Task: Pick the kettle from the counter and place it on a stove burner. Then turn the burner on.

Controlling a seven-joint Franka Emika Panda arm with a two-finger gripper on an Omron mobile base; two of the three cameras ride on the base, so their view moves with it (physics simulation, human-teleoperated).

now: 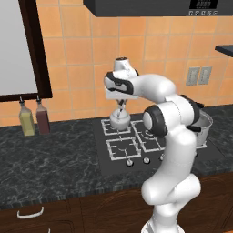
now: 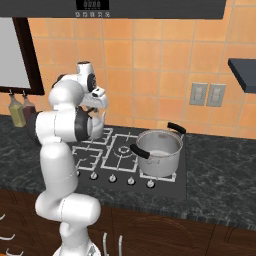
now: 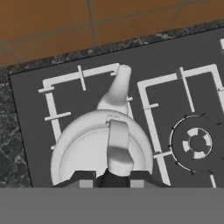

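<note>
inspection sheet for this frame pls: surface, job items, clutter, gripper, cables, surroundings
Surface: dark mottled counter with black cooktop set in.
Job items: kettle over the back-left burner, spout toward the wall; contact with the grate cannot be told. Knobs along the cooktop front.
Clutter: steel pot on the right grates; two bottles by the wall.
Gripper: gripper shut on the kettle handle, from above.
Cables: nothing seen.
Surroundings: orange tiled wall, two wall sockets, range hood overhead, dark framed panel at left.
</note>
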